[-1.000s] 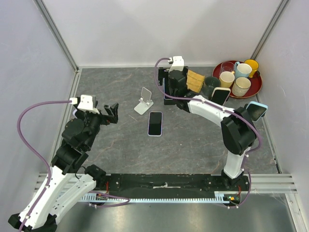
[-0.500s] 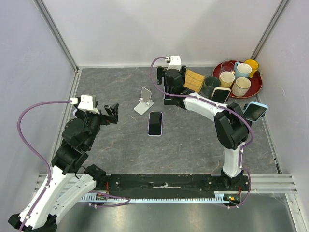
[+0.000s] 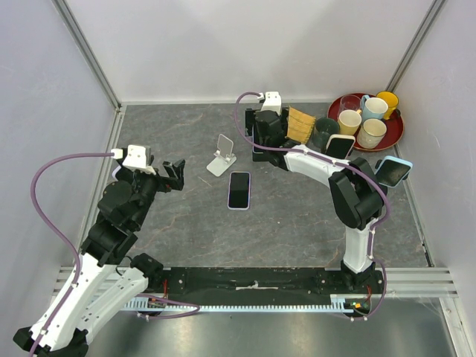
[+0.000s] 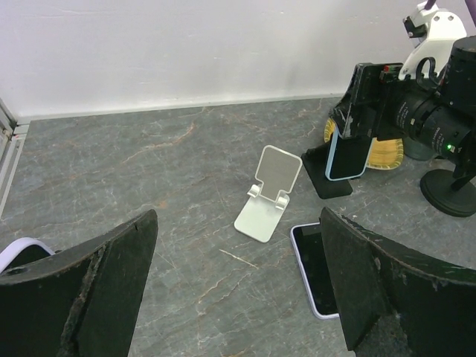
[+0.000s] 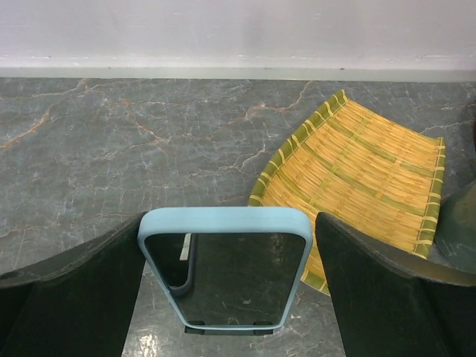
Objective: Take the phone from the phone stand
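A phone in a light blue case (image 5: 223,275) stands upright on a black stand (image 4: 327,182) at the back of the table. It also shows in the left wrist view (image 4: 347,152). My right gripper (image 5: 227,245) is open, one finger on each side of this phone. The left finger is at its edge and a thin gap shows on the right. In the top view the right gripper (image 3: 259,141) covers most of the phone. My left gripper (image 3: 172,171) is open and empty, left of most of the phones.
An empty white stand (image 3: 222,155) and a dark phone lying flat (image 3: 239,190) are mid-table. A bamboo mat (image 5: 357,171) lies just right of the phone between my right fingers. A red tray (image 3: 394,137) with cups and two more phones on stands (image 3: 340,146) are at the right.
My right gripper has moved down a little at the blue-cased phone, then settled around it. The left arm has barely moved.
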`<control>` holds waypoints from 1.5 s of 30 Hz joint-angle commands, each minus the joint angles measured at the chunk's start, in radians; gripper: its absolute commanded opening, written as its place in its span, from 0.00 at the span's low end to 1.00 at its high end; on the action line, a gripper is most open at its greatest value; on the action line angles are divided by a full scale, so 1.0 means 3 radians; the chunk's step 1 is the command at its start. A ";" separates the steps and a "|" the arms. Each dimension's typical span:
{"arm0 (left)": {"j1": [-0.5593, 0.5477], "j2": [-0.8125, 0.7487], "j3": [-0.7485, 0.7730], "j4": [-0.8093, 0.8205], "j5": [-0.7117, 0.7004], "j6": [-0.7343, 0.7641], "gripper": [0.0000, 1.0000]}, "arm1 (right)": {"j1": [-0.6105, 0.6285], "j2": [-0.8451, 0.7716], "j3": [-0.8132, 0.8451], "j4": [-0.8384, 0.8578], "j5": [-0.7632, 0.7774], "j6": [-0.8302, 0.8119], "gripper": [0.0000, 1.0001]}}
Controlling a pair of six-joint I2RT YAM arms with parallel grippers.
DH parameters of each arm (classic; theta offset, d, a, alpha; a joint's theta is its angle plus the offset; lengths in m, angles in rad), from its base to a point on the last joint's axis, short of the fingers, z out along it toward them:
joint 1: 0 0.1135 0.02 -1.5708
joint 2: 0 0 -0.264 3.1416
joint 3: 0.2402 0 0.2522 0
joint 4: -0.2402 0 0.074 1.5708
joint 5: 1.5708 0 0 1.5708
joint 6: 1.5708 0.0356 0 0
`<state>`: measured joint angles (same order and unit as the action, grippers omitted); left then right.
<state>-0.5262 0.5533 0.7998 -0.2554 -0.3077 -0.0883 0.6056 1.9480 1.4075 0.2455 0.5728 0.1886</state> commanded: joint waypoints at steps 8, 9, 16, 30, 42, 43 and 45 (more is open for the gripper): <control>0.0031 0.0012 -0.0007 0.0130 0.0074 -0.0089 0.96 | 0.0006 -0.0035 -0.0033 0.0077 -0.0063 -0.0035 0.84; 0.0031 0.0017 -0.0007 0.0125 0.0080 -0.0089 0.96 | 0.0006 -0.0045 -0.0038 0.0082 -0.0063 -0.0041 0.82; 0.0036 0.0017 -0.0007 0.0125 0.0074 -0.0089 0.96 | 0.0037 -0.0224 -0.0059 0.0138 -0.0191 -0.0107 0.51; 0.0036 0.0063 -0.0027 0.0141 0.0074 -0.0079 0.95 | 0.0078 -0.0879 -0.0084 0.0113 -0.0529 -0.0158 0.36; 0.0036 0.0139 -0.0058 0.0166 0.0059 -0.0074 0.95 | 0.0073 -0.1615 -0.0304 -0.1283 -0.0707 0.0138 0.34; 0.0036 0.0155 -0.0058 0.0166 0.0059 -0.0074 0.95 | 0.0078 -0.1661 -0.0365 -0.1461 -0.0728 0.0163 0.33; 0.0036 0.0170 -0.0058 0.0166 0.0059 -0.0069 0.95 | 0.0073 -0.1763 -0.0447 -0.1620 -0.0850 0.0179 0.31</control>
<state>-0.5209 0.5926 0.7887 -0.2508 -0.3038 -0.0891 0.6262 1.5040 1.3056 -0.1204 0.3725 0.2016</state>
